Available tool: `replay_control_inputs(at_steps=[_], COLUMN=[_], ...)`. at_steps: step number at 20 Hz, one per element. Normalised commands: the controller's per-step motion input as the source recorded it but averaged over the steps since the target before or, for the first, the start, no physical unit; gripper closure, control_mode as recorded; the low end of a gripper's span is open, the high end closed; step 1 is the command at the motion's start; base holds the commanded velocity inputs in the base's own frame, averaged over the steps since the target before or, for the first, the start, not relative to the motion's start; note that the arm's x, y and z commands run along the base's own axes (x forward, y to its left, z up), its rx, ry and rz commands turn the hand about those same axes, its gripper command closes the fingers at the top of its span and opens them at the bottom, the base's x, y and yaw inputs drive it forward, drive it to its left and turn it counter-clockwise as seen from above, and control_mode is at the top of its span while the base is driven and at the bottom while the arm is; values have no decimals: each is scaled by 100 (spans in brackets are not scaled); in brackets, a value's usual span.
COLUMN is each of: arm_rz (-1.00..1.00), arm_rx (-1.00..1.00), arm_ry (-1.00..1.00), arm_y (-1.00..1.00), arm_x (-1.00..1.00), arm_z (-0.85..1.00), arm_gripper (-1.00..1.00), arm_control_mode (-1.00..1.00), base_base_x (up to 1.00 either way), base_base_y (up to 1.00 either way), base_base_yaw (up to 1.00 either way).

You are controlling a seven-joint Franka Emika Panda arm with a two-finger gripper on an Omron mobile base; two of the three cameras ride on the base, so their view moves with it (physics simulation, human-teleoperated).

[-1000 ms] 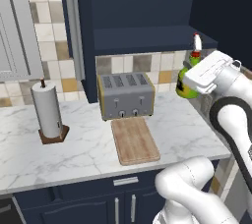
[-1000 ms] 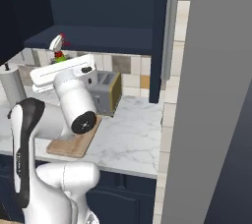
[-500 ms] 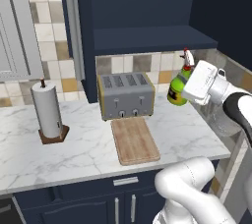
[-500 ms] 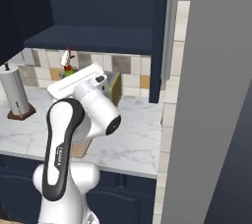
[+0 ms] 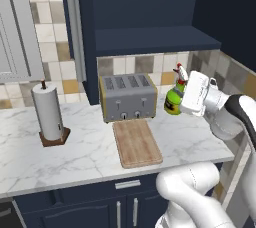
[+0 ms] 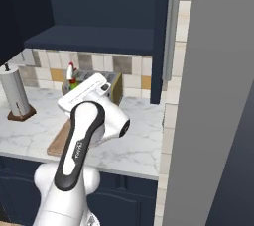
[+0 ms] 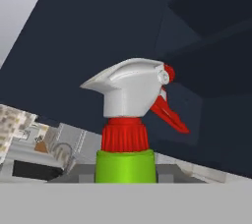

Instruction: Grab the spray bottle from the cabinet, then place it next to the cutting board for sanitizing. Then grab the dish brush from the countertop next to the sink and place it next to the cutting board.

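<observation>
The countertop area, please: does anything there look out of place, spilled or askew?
Nothing stands out. The spray bottle is held in the gripper above the countertop, right of the toaster. The cutting board lies flat, and the paper towel roll stands upright.

The spray bottle is green with a red-and-white nozzle and a yellowish label. The cabinet is dark navy. The table is white marble with grey veins. The cutting board is light-brown wood.
</observation>
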Motion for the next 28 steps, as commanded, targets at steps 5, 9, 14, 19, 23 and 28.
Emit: replay_control_inputs(at_steps=[5, 9, 14, 19, 23, 28], arm_rz=[-9, 0, 0, 0, 0, 0], arm_rx=[-1, 0, 0, 0, 0, -2], arm_ry=[1, 2, 29, 25, 4, 0], arm_y=[3, -2, -10, -14, -4, -1], arm_x=[30, 26, 40, 37, 21, 36], arm_z=[-42, -48, -34, -44, -51, -50], arm_gripper=[100, 100, 100, 100, 100, 100], arm_control_mode=[-100, -100, -100, -100, -100, -100], base_base_x=[0, 0, 0, 0, 0, 0], base_base_y=[0, 0, 0, 0, 0, 0], base_base_yaw=[0, 0, 0, 0, 0, 0])
